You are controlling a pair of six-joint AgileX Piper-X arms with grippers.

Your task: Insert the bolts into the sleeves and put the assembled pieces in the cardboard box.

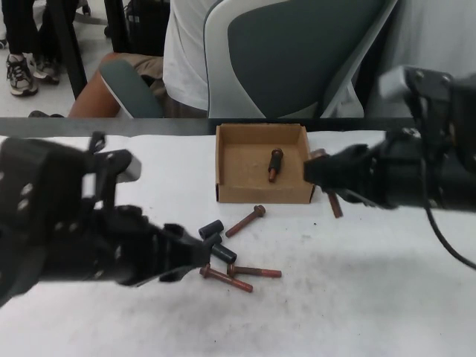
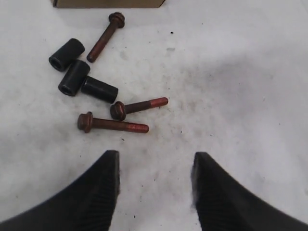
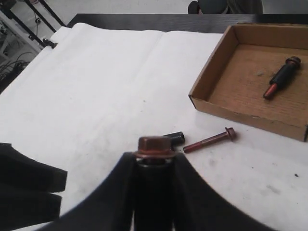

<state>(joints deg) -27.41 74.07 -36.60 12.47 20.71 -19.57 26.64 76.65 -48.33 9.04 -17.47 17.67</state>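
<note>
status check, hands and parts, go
Left hand open over the bench. Right hand shut on a bolt. One assembled piece in the cardboard box. Three bolts, three sleeves loose on the bench.

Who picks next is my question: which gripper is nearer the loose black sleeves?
Left. The left gripper hangs just short of the sleeves, fingers open. The right gripper is beside the cardboard box, farther off, shut on a bolt.

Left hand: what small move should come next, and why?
Probably ease the left hand forward over the nearest sleeve and close on it. That hand is open and empty above the bench, while the right hand grips a bolt already in a sleeve.
</note>
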